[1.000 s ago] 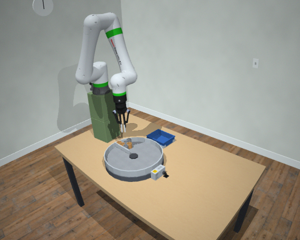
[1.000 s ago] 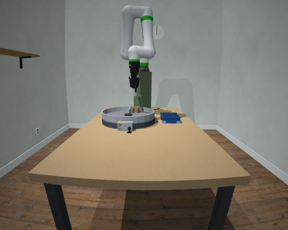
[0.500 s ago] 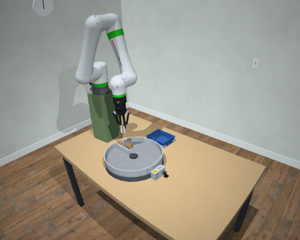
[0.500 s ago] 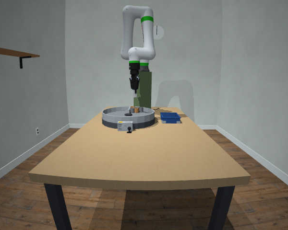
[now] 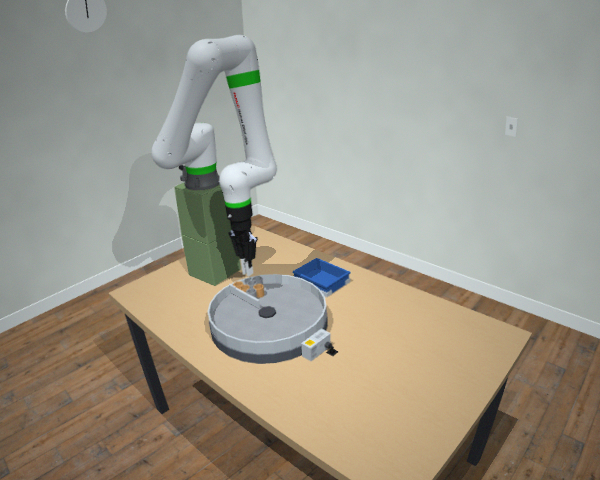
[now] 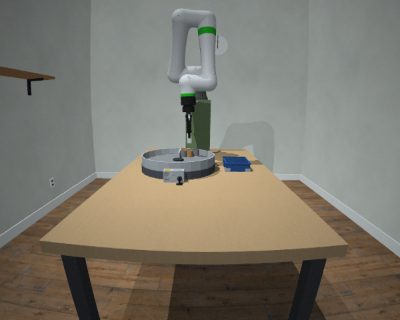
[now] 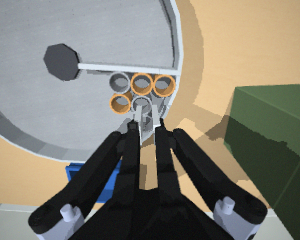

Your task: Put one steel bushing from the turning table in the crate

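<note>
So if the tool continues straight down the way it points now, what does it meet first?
Probably the grey steel bushing nearest the fingertips, in the cluster by the turning table's rim. The nearly shut tool hangs above it holding nothing; depth is unclear, so it may touch an orange neighbour.

brightness: all three views evenly lit, soft and diffuse — no glare or blown highlights seen.
light source: placed above and to the front; not seen in any view.
shadows: the arm's (image 5: 248, 118) soft grey shadow is cast on the wall (image 5: 135, 217); a darker one lies under the table (image 6: 193, 220) on the floor (image 6: 207, 285).
wrist view: a hard-edged shadow is thrown across the tabletop beside the green pedestal (image 7: 270, 145).
sharpness: slight softness overall, edges jagged — bushings (image 5: 252, 286) poorly resolved in the top view.
distortion: the table's front edge is bowed in the exterior view.
</note>
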`<state>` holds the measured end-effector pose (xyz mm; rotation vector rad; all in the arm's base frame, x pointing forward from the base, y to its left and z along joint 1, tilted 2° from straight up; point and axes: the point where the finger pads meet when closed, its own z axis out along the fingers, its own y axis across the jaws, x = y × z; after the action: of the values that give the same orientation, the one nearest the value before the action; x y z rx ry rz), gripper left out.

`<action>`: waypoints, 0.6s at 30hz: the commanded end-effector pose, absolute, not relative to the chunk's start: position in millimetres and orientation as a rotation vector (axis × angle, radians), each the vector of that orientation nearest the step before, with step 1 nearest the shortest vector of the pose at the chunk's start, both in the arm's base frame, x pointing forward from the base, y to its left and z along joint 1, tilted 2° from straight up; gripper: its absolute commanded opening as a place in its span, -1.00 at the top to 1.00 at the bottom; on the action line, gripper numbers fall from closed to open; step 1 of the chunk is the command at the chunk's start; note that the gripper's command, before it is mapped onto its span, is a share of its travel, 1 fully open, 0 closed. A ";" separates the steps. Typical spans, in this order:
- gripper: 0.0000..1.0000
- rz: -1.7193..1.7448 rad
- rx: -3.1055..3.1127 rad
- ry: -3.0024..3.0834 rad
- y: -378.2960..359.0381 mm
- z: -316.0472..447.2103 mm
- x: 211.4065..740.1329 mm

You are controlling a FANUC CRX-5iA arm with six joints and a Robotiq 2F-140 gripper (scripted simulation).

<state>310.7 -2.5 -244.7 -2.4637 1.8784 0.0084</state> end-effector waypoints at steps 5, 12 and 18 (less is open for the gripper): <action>0.81 -0.021 -2.367 2.022 0.7 -256.7 306.9; 0.81 -0.021 -2.363 2.026 0.8 -257.1 306.7; 0.81 -0.021 -2.363 2.026 0.8 -257.1 306.7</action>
<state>306.6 1.0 -257.2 -2.3622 2.0241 -0.0153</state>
